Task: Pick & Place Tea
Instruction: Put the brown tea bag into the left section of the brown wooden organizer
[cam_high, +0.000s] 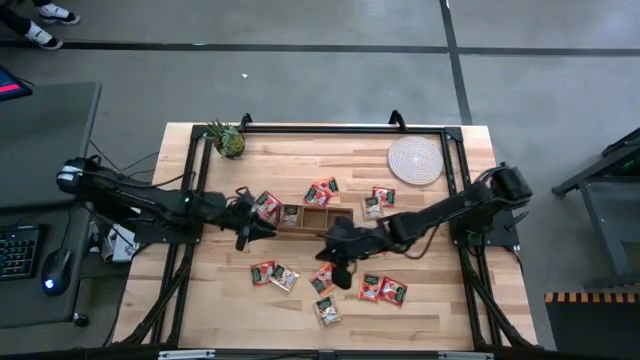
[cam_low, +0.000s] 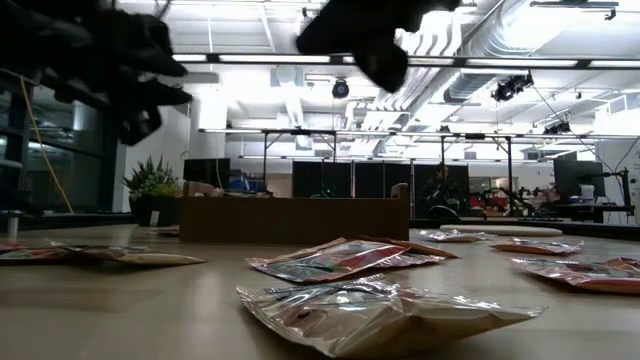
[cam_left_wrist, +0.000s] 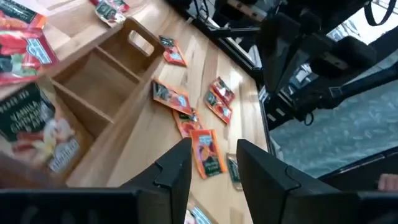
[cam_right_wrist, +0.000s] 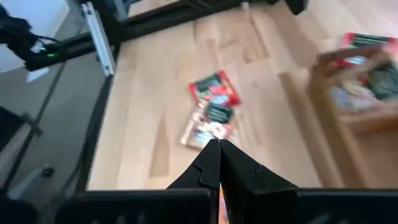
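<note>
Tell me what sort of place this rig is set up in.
Most likely a robotics lab or workshop. The wooden table stands in a black frame on a taped concrete floor, a desk with a keyboard sits beside it, and the low view shows exposed ceiling ducts over rows of workbenches.

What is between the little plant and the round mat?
Only bare table lies between the plant and the round mat, seen in the high view.
</note>
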